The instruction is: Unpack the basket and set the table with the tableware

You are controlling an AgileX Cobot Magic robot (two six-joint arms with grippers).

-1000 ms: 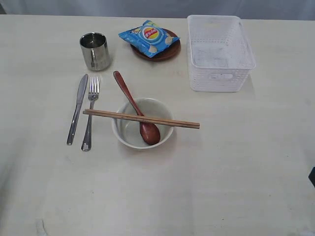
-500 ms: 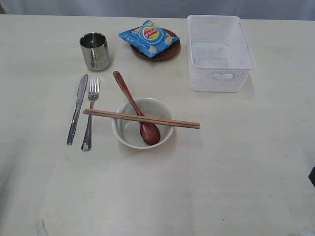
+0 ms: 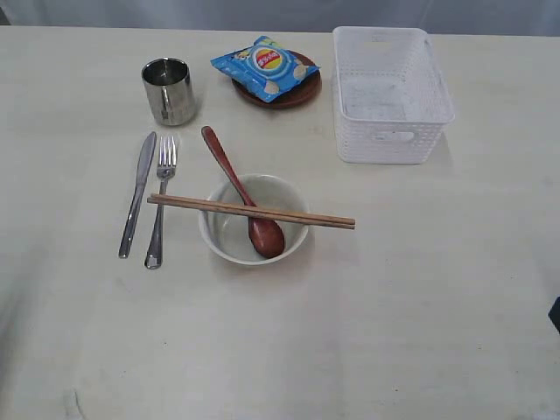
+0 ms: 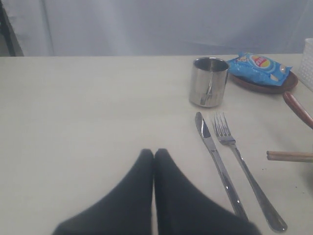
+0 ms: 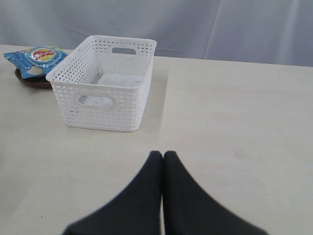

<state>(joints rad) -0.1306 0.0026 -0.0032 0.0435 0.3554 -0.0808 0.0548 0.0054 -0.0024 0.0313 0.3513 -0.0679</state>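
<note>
Basket [image 3: 389, 144] empty, so I hold left gripper [image 4: 154, 152] and right gripper [image 5: 163, 154] pinched closed on nothing. Tableware [image 3: 161, 199] lies on basket's left-arm side, chopsticks [image 3: 251, 211] bridging bowl [image 3: 229, 234] as a setting.

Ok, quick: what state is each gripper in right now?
Left gripper: closed, holding nothing.
Right gripper: closed, holding nothing.
</note>
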